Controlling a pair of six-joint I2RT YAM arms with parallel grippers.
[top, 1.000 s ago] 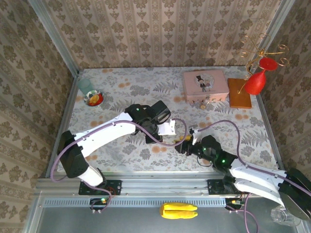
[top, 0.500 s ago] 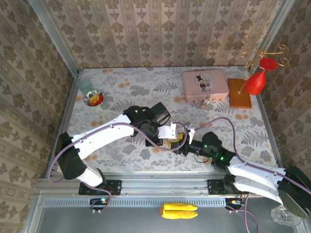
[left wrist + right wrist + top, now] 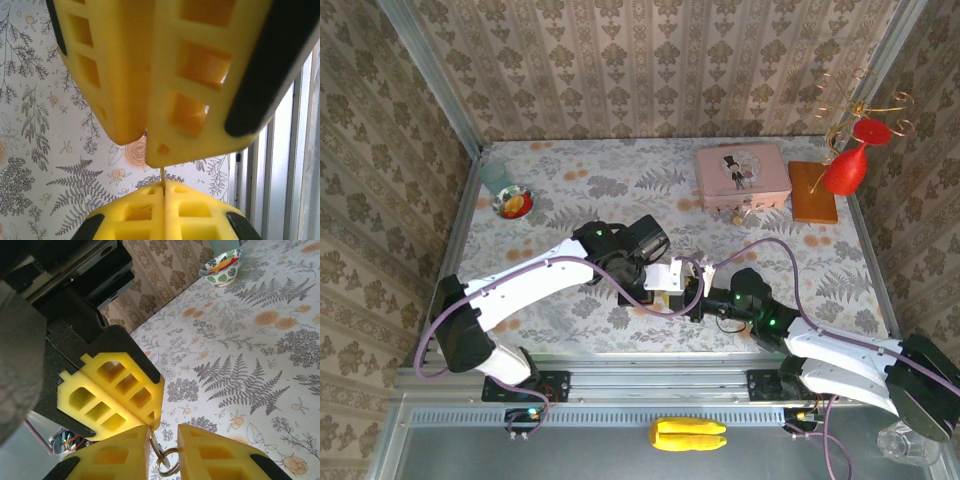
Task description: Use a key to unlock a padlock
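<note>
- Top view: bright, even, diffuse light; soft faint shadows on the table (image 3: 570, 170).
- Right wrist view: out-of-focus grey mass (image 3: 20, 355) at 9 o'clock.
- Left wrist view: washed-out pale rails (image 3: 300, 175) at 3 o'clock.

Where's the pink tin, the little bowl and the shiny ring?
pink tin (image 3: 742, 172): top view, middle of its lid.
little bowl (image 3: 222, 274): right wrist view, its patterned outer wall.
shiny ring (image 3: 169, 451): right wrist view, its upper rim.

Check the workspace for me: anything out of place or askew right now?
Two things. A bunch of bananas lies off the table, on the grey ledge along its near edge. The red goblet sits tilted by the gold wire stand. Nothing looks spilled or broken.
</note>
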